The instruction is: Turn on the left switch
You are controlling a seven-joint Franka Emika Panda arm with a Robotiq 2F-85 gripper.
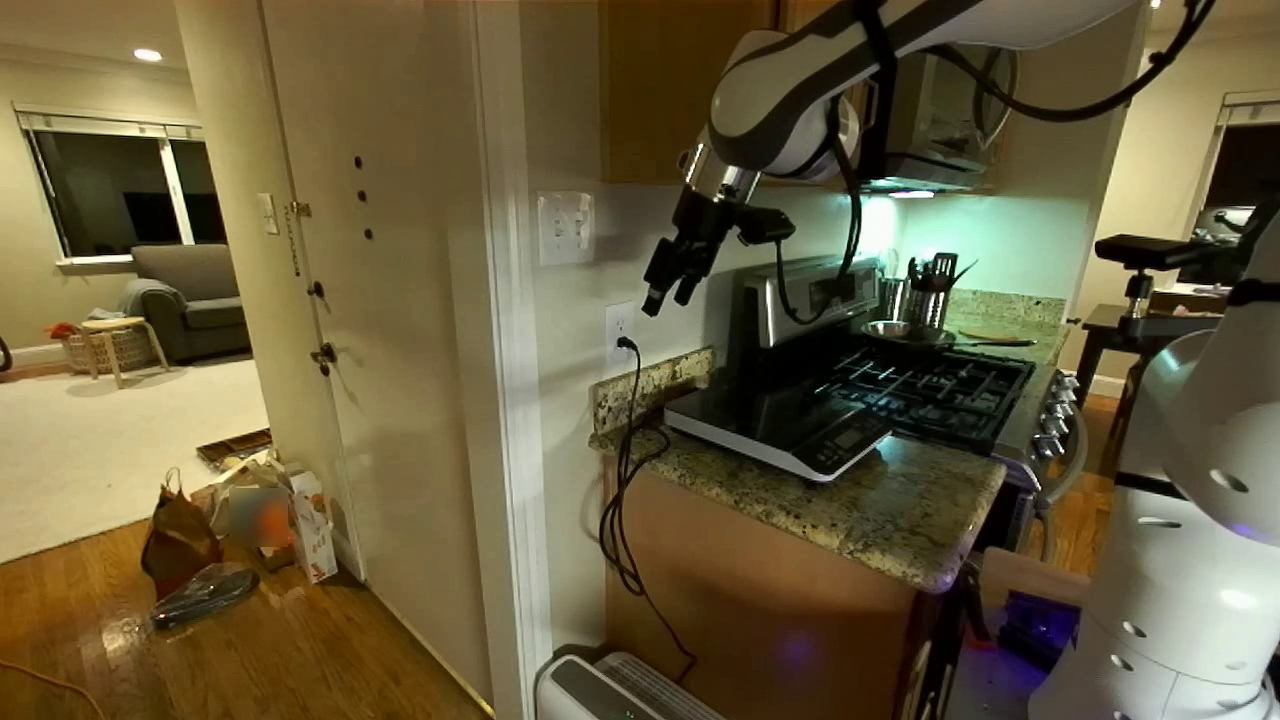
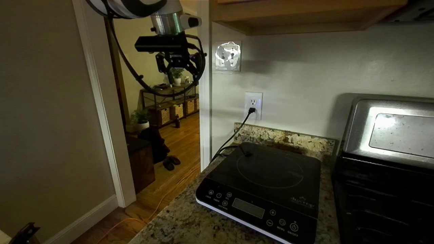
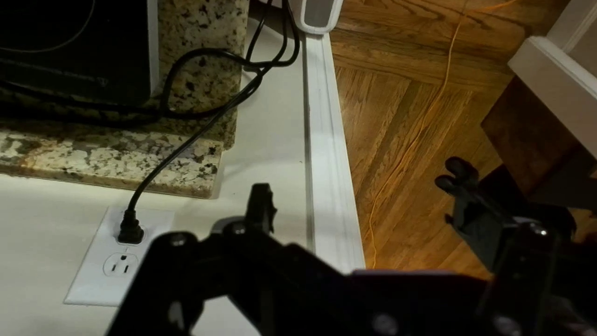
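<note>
Holding gripper (image 1: 669, 294) high, jaws spread, empty, presumably so we reach left switch (image 1: 557, 229), gripper's ten o'clock in exterior view.

An exterior view's way back, facing past the white jointed arm (image 1: 765, 95); an exterior view peers close over the flat black cooktop (image 2: 268, 179). Wrist cam stares downward; all catch the white rectangular outlet (image 3: 114, 261).

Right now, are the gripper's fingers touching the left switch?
Apart. In an exterior view, a strip of wall shows between the fingers and the wall plate holding the left switch.
</note>
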